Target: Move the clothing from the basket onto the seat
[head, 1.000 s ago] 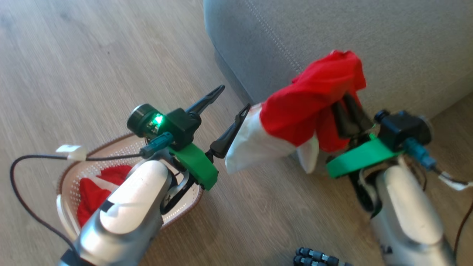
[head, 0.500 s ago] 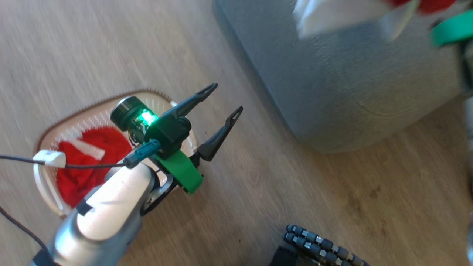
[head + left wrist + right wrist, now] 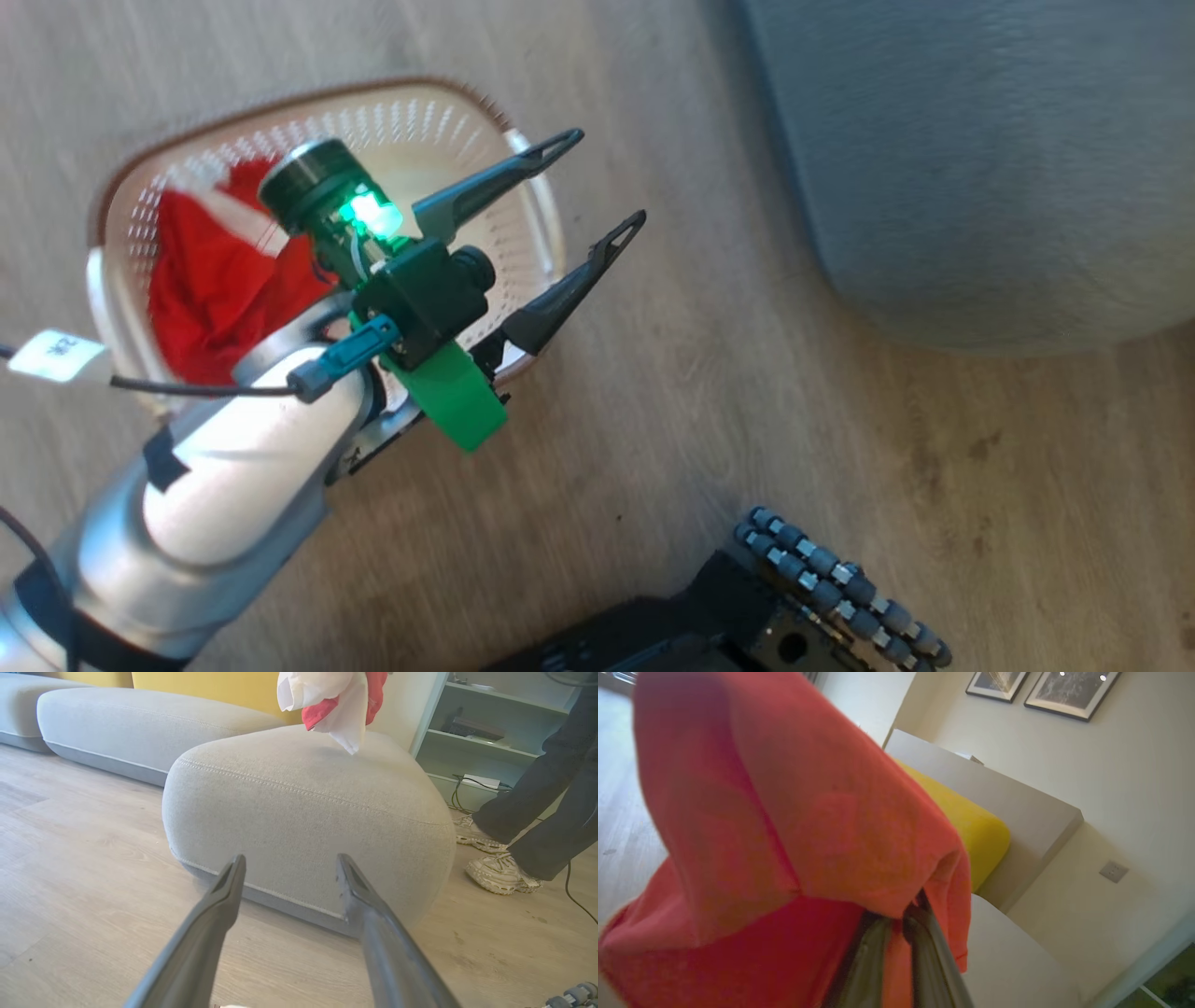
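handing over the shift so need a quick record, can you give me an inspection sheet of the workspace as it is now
surface: light wood floor
job's things: basket on the floor with a red garment inside; second garment, red and white, held in the air above the seat, not yet laid down
clutter: nothing seen
grippers: left gripper open and empty near the basket's edge; right gripper fingers shut on the second garment
cables: black cable with a white tag at the left wrist
surroundings: person's legs and shoes beside the seat; shelf unit; yellow cushion
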Tool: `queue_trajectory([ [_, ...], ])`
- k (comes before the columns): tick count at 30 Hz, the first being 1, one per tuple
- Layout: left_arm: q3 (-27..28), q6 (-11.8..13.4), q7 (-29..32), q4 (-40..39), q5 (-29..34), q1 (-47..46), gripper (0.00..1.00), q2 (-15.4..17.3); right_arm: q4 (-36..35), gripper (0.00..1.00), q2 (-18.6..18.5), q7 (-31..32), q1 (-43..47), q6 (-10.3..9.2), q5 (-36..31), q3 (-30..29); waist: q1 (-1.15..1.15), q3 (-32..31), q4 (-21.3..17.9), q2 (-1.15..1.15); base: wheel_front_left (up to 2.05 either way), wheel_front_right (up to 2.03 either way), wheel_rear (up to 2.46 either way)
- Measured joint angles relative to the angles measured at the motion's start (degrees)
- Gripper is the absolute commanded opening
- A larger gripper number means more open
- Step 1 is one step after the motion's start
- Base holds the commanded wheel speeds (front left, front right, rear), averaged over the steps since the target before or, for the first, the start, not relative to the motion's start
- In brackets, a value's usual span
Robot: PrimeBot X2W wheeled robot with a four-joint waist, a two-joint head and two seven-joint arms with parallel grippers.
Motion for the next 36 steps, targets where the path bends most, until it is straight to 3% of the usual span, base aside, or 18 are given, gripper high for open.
queue_trajectory([
  [7,-0.85,0.00,0.00,-1.09,0.01,-1.37,1.00,1.46,3.04,0.00,0.67,1.78,0.08,0.00,-2.18,-12.88,-0.01,4.82,3.90,0.00,0.00,0.00,0.00],
  [11,-0.91,0.00,0.00,-1.07,0.01,-1.37,1.00,1.69,6.84,0.00,4.09,1.21,1.64,0.00,-2.13,-14.99,0.00,6.41,5.14,0.00,0.00,0.00,0.00],
  [14,-0.92,0.00,0.00,-1.01,0.00,-1.36,1.00,1.79,10.31,0.00,6.44,-1.68,4.60,0.01,-1.11,-12.43,-0.01,6.57,5.27,0.00,0.00,0.00,0.00],
  [15,-0.92,0.00,0.00,-1.01,-0.08,-1.37,1.00,1.83,11.60,0.19,6.95,-2.65,5.46,0.01,-0.80,-12.17,-0.01,6.52,5.21,0.00,0.00,0.00,0.00],
  [16,-0.93,0.00,0.00,-0.96,-0.20,-1.37,1.00,1.87,12.98,0.45,7.08,-3.48,6.35,0.00,-0.41,-11.69,-0.01,6.39,5.21,0.00,0.00,0.00,0.00],
  [17,-0.92,0.00,0.00,-0.86,-0.52,-1.33,1.00,1.88,14.21,0.91,7.14,-4.20,7.03,0.00,-0.01,-11.29,-0.01,6.15,5.22,0.00,0.00,0.00,0.00],
  [18,-0.92,0.00,0.00,-0.86,-0.52,-1.33,1.00,1.88,14.21,1.00,7.14,-4.20,7.03,0.00,-0.01,-11.29,-0.01,6.15,5.22,0.00,0.00,0.00,0.00],
  [25,-0.46,0.54,-0.03,-0.10,-1.56,-0.97,1.00,1.52,17.31,1.00,8.02,-6.14,11.67,0.00,3.24,-6.31,-0.02,3.59,5.59,0.00,0.00,0.00,0.00],
  [36,3.99,0.54,-0.11,2.00,-1.57,3.67,1.00,-2.90,1.59,1.00,11.18,-6.15,30.19,0.00,11.67,1.37,-0.02,-3.28,7.01,0.00,0.00,0.00,0.00],
])
